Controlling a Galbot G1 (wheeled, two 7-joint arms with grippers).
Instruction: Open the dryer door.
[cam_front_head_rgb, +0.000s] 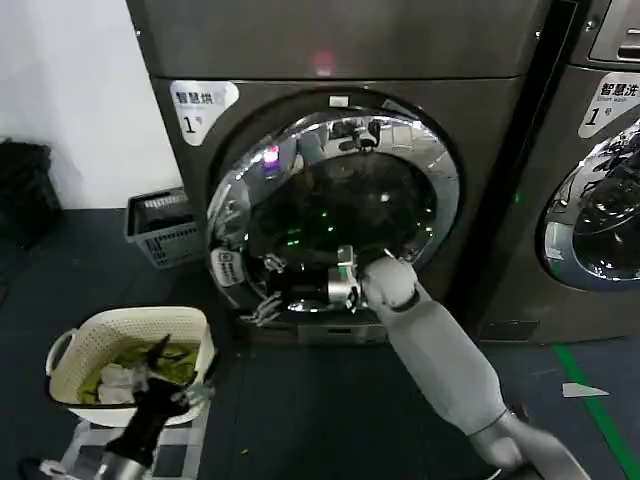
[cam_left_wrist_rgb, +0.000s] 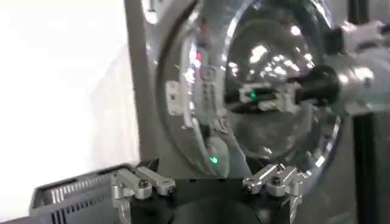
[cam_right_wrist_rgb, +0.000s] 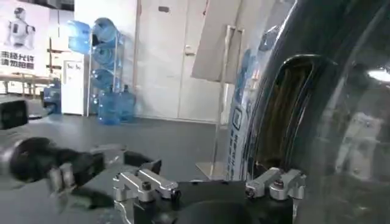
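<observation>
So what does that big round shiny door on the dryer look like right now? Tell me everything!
The big round dryer door has a wide shiny chrome rim around dark domed glass that mirrors lights and the robot. It sits on the front of the grey dryer, beside a second grey machine with a similar door. Whether it is fully shut or slightly ajar is hard to tell. The right gripper reaches across its lower part, seemingly touching the rim there. A small label sticks on its lower left edge.

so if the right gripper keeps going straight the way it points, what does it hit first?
Most likely the dryer door. The right gripper sits low against its dark domed glass, pointing along the curve, and the right wrist view shows the glass right beside the fingers. Depth is unclear, so it might just graze past.
</observation>
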